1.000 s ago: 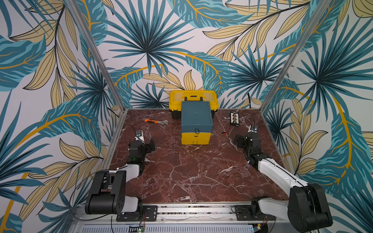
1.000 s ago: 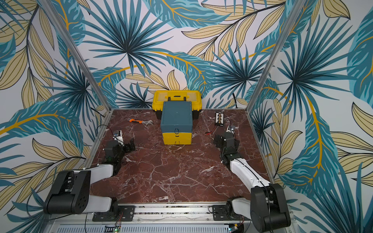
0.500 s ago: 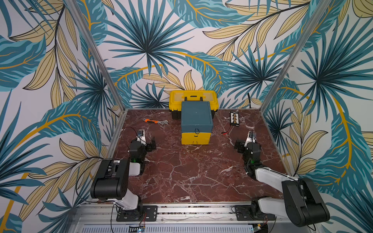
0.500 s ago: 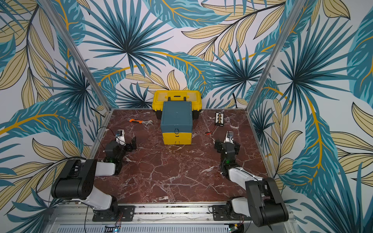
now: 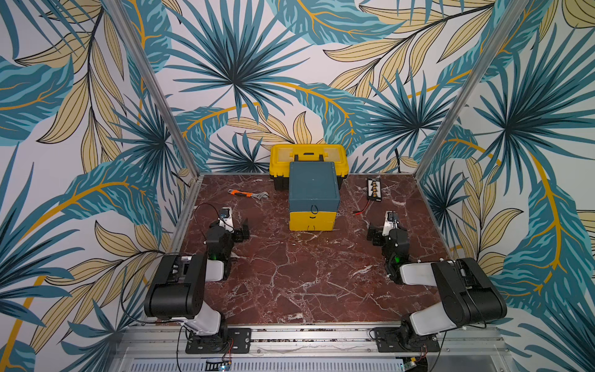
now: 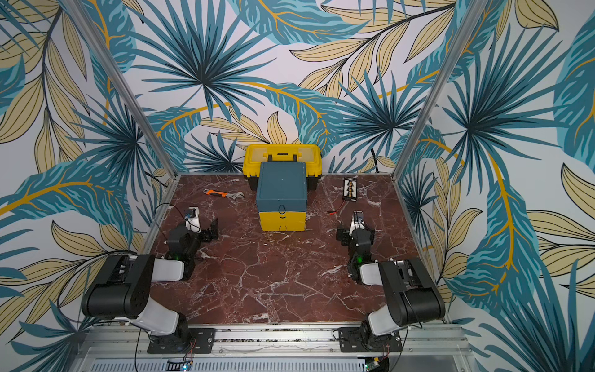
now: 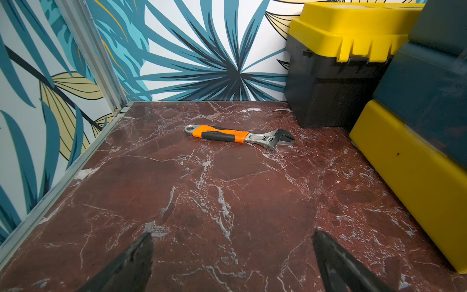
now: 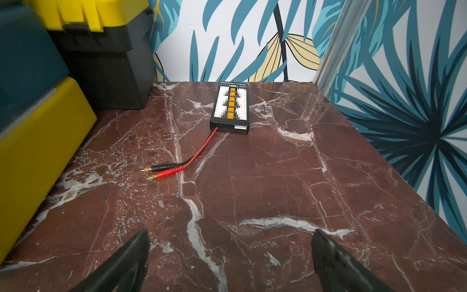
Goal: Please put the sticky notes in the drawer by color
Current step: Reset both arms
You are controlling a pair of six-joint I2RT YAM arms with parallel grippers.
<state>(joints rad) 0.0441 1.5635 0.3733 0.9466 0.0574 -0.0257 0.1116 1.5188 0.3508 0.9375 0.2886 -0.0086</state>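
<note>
With left tool (image 7: 232, 236) and right tool (image 8: 228, 233) spread wide and empty and no sticky notes seen, the shut drawer (image 5: 314, 193) at the back of the counter (image 5: 306, 273) could be confused with the toolbox (image 5: 309, 154) just behind.

Between the two arms, the front and middle of the surface (image 5: 306, 277) lie open. At the back, the drawer (image 5: 314, 190) stands just in front of the toolbox (image 5: 280, 157), flanked by a wrench (image 5: 248, 194) and a connector board (image 5: 374, 189) with loose leads (image 5: 359, 211).
</note>
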